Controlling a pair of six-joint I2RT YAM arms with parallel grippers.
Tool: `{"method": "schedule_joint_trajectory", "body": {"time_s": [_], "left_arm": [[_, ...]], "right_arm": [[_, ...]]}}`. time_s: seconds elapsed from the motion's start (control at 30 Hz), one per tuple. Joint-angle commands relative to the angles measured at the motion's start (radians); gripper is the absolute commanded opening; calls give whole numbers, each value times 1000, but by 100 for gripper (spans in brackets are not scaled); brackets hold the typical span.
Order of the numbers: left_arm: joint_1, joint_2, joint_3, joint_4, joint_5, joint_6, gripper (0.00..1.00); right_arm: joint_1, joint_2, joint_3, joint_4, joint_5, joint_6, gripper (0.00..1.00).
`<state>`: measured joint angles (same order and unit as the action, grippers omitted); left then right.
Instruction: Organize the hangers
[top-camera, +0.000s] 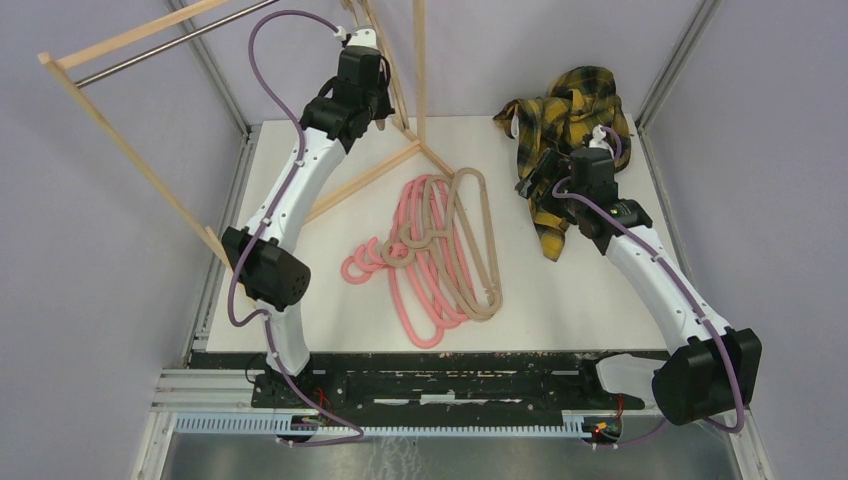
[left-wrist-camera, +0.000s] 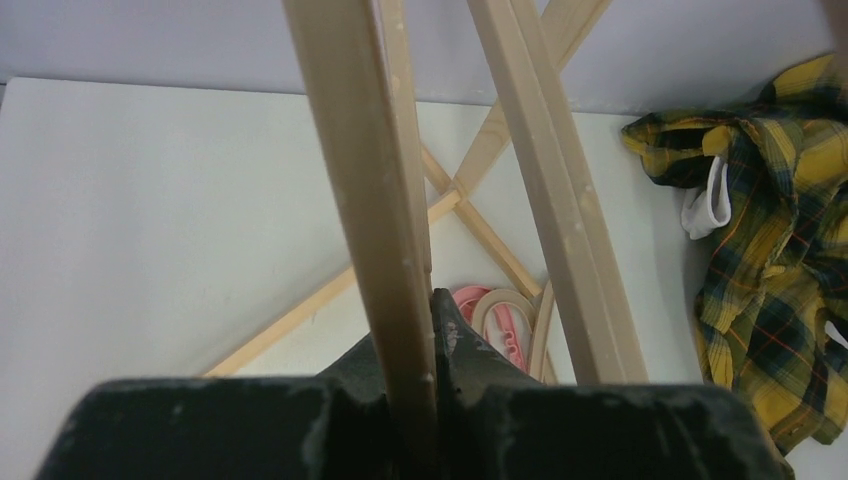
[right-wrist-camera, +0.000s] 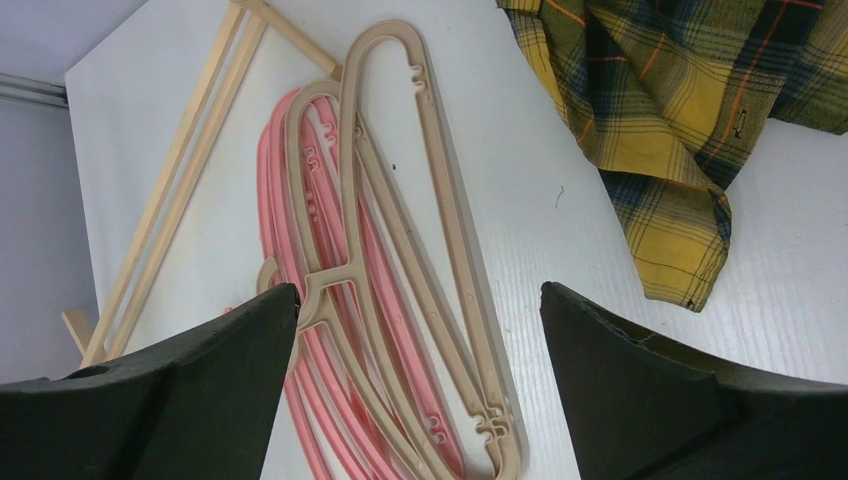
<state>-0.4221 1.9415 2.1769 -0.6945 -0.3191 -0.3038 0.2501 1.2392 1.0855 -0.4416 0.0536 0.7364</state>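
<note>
Hangers (top-camera: 436, 240) piled flat, long axes near-far, hooks apparently leftward.

The hangers (right-wrist-camera: 455, 215) are smooth plastic, the rack (top-camera: 126, 150) bare wood with a shiny metal rail (top-camera: 170, 45), the shirt (top-camera: 575, 110) cloth.

even, soft light; close things blur in the wrist views

bright, diffuse light falls from above on the white table (top-camera: 560, 290), with no hard glare. the hangers (top-camera: 445, 255) cast only thin, faint shadows. the overhead view is sharp throughout, though straight lines lean outward toward its edges. in the left wrist view the beige hanger (left-wrist-camera: 370, 200) close to the lens is soft, and the plaid shirt (left-wrist-camera: 780, 230) is sharper. in the right wrist view the fingers (right-wrist-camera: 660, 400) of the right gripper (right-wrist-camera: 418, 290) are dark, almost without detail.
</note>
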Motion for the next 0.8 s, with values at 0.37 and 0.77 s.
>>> {"method": "schedule_joint_trajectory", "body": {"time_s": [0.37,0.77], "left_arm": [[-4,-326,-253,84,79,115,87],[-3,-608,-577,163,155,109,99]], "right_arm": [[-6,-13,-5,28,-58,-13,100],[-4,93,-7,52,-168,-61,99]]}}
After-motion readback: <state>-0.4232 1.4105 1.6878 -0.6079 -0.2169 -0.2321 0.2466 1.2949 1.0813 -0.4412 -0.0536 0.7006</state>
